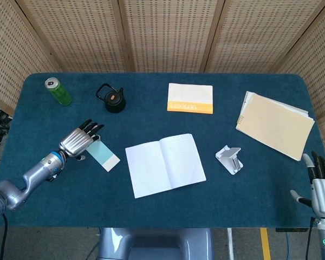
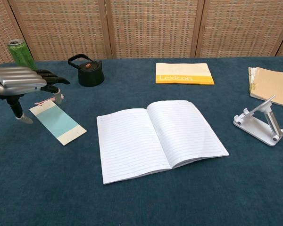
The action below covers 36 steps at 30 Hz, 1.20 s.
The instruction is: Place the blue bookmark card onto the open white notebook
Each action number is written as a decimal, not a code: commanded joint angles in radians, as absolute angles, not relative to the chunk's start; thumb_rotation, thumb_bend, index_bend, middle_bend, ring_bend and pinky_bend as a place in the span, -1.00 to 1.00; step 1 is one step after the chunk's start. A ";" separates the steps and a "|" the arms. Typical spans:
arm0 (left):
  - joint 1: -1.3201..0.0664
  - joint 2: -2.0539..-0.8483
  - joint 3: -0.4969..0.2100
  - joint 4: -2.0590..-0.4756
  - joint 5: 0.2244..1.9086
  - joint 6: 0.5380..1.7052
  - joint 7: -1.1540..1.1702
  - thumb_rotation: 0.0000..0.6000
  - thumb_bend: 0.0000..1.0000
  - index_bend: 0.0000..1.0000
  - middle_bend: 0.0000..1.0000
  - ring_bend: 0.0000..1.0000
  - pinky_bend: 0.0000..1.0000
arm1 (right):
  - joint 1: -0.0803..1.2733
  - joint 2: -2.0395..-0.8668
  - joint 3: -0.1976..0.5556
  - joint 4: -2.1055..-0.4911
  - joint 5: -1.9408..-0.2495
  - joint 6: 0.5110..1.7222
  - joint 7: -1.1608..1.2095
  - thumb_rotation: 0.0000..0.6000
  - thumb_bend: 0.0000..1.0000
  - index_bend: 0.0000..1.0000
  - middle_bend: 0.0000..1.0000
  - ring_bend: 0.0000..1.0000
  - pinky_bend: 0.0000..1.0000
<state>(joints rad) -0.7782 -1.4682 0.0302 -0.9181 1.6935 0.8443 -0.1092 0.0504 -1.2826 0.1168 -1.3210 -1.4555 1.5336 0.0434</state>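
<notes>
Left hand (image 1: 80, 141) hovers with fingers spread, empty, over the tasselled far end of the blue bookmark card (image 2: 56, 123), which lies flat on the surface, long axis slanting toward the open white notebook (image 2: 158, 136) just to its right. Right hand (image 1: 320, 187) sits far off, also empty.

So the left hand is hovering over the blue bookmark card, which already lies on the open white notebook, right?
Not quite. The left hand does hover over the blue bookmark card, but the card lies on the table cloth, left of the open white notebook. The chest view shows it.
</notes>
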 commanded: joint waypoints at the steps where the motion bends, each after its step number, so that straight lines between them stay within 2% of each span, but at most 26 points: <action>1: -0.789 -1.492 0.035 -0.891 1.680 0.824 -0.114 1.00 -0.77 -0.36 -1.00 -1.00 -1.00 | 0.050 -1.282 0.119 -1.318 -1.450 1.530 0.048 1.00 -0.75 -0.94 -1.00 -1.00 -1.00; 11: -0.812 -1.546 0.058 -0.825 1.672 0.807 -0.132 1.00 -0.77 -0.28 -1.00 -1.00 -1.00 | 0.053 -1.288 0.118 -1.309 -1.444 1.521 0.048 1.00 -0.75 -0.94 -1.00 -1.00 -1.00; 23: -0.828 -1.585 0.074 -0.775 1.663 0.803 -0.139 1.00 -0.77 -0.35 -1.00 -1.00 -1.00 | 0.054 -1.291 0.120 -1.302 -1.442 1.520 0.052 1.00 -0.75 -0.93 -1.00 -1.00 -1.00; 36: -0.847 -1.610 0.084 -0.761 1.649 0.785 -0.131 1.00 -0.77 -0.31 -1.00 -1.00 -1.00 | 0.056 -1.295 0.119 -1.293 -1.434 1.508 0.054 1.00 -0.75 -0.92 -1.00 -1.00 -1.00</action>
<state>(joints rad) -0.8466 -1.6100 0.0836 -0.7612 1.6498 0.7850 -0.1306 0.0556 -1.2950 0.1193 -1.2930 -1.4344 1.5086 0.0541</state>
